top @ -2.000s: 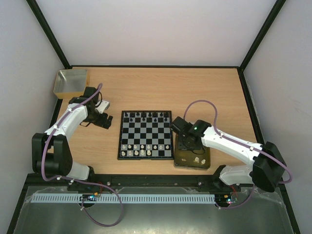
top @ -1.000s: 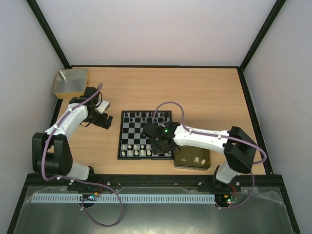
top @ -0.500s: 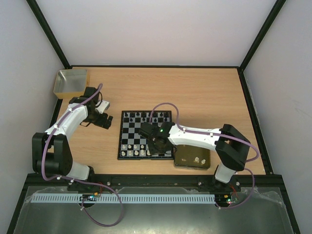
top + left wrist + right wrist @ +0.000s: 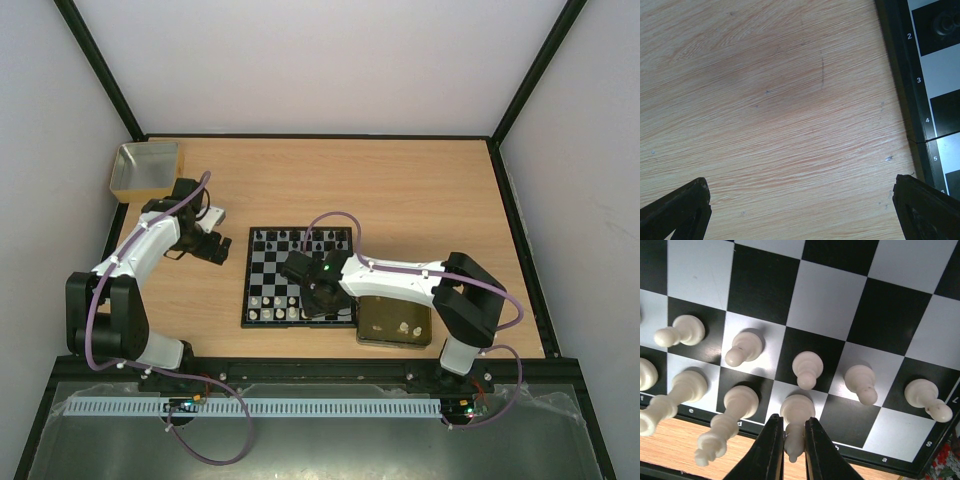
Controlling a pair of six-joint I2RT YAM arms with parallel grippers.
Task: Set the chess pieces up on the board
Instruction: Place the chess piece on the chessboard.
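Wooden table [image 4: 400,190] inside a white-walled enclosure, the board [image 4: 246,290] sits at centre near the front edge. Black pieces [image 4: 300,237] line its far row, white pieces [image 4: 280,306] stand in the two near rows. Right gripper [image 4: 792,422] reaches across the board's near edge, fingers nearly together and pinching one white piece [image 4: 797,409] that stands on a back-row square, just below a row of white pawns [image 4: 807,367]. More tall white figures [image 4: 735,407] stand beside it on the same row. Left gripper [image 4: 215,248] is spread wide over bare wood just left of the board, nothing between its fingers [image 4: 675,210]. The left wrist view shows the board's black numbered border, and one black piece [image 4: 942,22] at the top right. Yellowish box [image 4: 372,322] lies touching or just beside the board's right near corner, with a couple of white chess figures [image 4: 402,328] inside. Gold tray [image 4: 145,168] sits in the far left corner, well apart from the board.
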